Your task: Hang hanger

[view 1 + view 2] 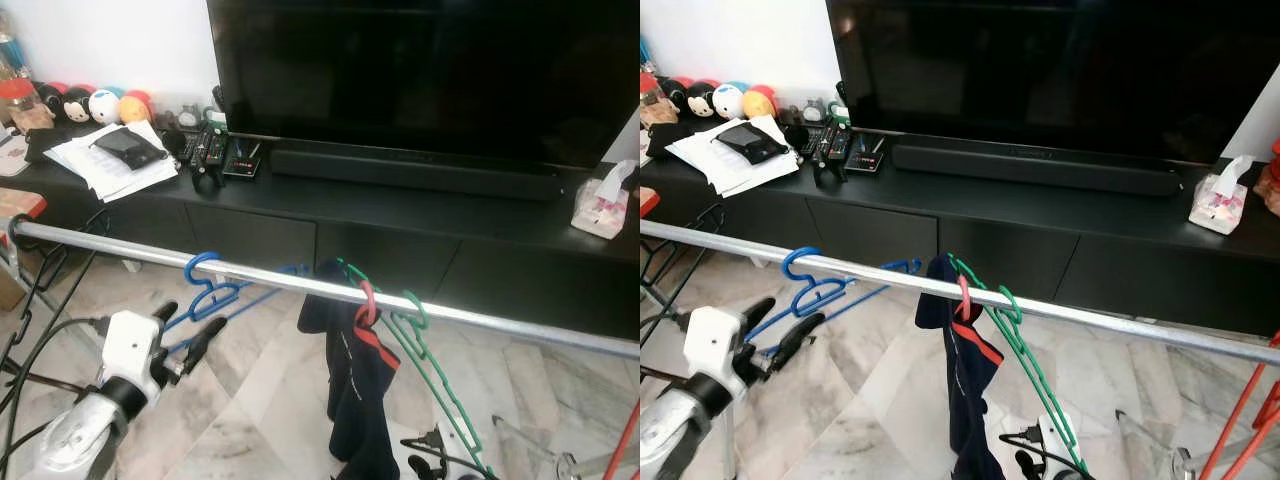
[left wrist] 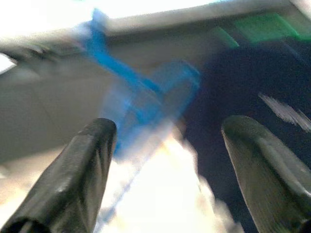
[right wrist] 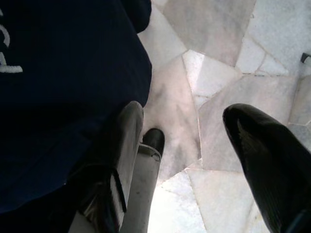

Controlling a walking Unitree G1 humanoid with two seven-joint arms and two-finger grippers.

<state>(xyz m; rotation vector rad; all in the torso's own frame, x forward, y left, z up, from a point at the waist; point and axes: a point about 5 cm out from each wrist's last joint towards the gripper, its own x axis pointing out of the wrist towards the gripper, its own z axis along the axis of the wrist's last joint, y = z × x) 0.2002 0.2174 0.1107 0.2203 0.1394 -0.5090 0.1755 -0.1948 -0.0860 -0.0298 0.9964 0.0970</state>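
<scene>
low on the robot's left, the left gripper [image 1: 190, 335] has its two black fingers spread apart with nothing between them, just below and beside the blue hanger [image 1: 213, 291] — near it, not touching as far as the head views show. in the left wrist view the fingertips [image 2: 92, 145] frame that hanger, blurred. the blue hanger's hook sits over the metal rail [image 1: 260, 275], its body tilting down toward the floor. the right gripper [image 3: 187, 160] also has its fingers parted, empty, pointing down at the marble floor [image 3: 218, 73] beside the dark garment [image 1: 355, 385]. that garment hangs from a red hanger [image 1: 367, 303] on the same rail, with a green hanger [image 1: 420, 345] hooked just beside it. behind stand the black tv cabinet [image 1: 400, 215], the tv [image 1: 430, 70], a tissue box [image 1: 602, 205] and papers [image 1: 110, 160].
</scene>
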